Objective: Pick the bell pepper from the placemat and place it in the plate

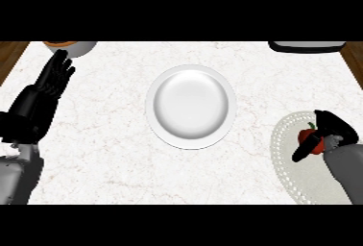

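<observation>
Right hand (332,129) curled round bell pepper (308,136) on placemat (285,163), lower right, ready to lift toward centre plate (191,106). Left hand (53,77) rested open, upper left.

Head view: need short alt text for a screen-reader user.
The robot's right hand curls round a red bell pepper on a white placemat at the right edge of the counter; the white plate at the centre is empty. The left hand rests open at the left, fingers up.
</observation>
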Controlling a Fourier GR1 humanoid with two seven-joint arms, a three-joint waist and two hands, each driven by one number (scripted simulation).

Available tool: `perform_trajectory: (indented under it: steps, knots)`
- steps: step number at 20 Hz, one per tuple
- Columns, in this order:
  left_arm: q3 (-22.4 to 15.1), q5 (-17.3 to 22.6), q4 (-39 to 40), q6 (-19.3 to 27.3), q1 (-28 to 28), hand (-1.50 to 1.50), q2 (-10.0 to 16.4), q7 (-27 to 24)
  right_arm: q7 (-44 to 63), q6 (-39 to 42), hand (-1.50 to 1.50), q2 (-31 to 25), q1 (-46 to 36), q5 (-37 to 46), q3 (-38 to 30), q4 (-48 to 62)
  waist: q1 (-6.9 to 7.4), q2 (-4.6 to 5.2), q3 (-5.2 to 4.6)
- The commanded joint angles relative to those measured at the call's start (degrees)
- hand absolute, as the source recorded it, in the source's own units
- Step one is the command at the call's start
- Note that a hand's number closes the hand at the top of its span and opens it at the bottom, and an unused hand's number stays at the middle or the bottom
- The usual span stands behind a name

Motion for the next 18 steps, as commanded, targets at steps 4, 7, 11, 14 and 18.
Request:
perform_trajectory:
  steps: [4,7,11,14,18]
  knots:
    - [1.23,-1.26,-4.35,-1.66,3.8,0.0,-1.39,0.6,-3.52,-2.53,1.5,2.22,0.45,5.15,-2.36,3.73,0.15,-0.05,0.0]
    - [-0.14,-2.63,-0.52,-0.67,3.62,0.0,-2.96,-2.92,-10.04,-9.87,1.5,-0.27,0.25,11.12,0.09,4.63,0.17,0.04,0.01]
    - [0.75,-1.89,0.67,-1.58,-0.98,0.0,-2.23,1.21,-11.84,-14.29,1.5,-0.17,-3.9,17.72,1.15,11.33,0.48,0.17,0.03]
    - [3.4,-1.6,0.23,-1.56,3.48,0.0,0.13,-0.59,8.4,-18.85,1.5,6.09,11.22,19.83,4.33,-6.54,-3.55,-1.65,-0.28]
    - [5.11,-1.99,1.11,-0.14,3.91,0.0,1.02,0.57,15.31,-21.21,1.5,10.06,18.23,22.92,4.91,-10.26,-7.6,-3.14,-0.65]
